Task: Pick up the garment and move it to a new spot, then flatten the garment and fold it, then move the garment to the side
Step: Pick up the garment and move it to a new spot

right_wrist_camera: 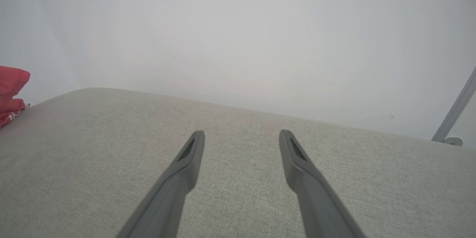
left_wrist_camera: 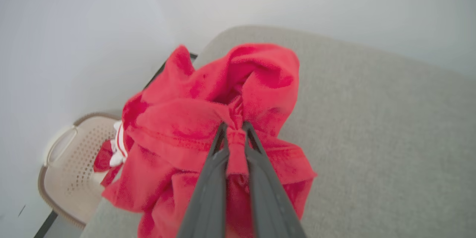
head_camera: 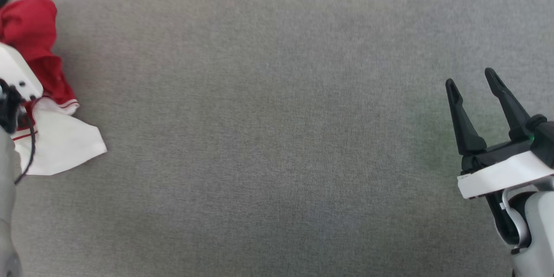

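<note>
The garment (head_camera: 32, 39) is a crumpled red jersey with a white sleeve, bunched at the far left edge of the grey table (head_camera: 277, 138). In the left wrist view my left gripper (left_wrist_camera: 234, 126) is shut on a pinch of the garment's (left_wrist_camera: 208, 119) red fabric, squeezed between its two dark fingers. Part of the left wrist housing covers the garment in the head view. My right gripper (head_camera: 471, 75) stands open above the table at the right, nothing between its fingers (right_wrist_camera: 189, 152). A red corner of the garment (right_wrist_camera: 11, 95) shows at the left edge of the right wrist view.
A beige perforated basket (left_wrist_camera: 70, 163) sits on the floor beyond the table's corner, to the left of the garment. A pale wall rises behind the table. A grey pole (right_wrist_camera: 455, 108) leans at the far right.
</note>
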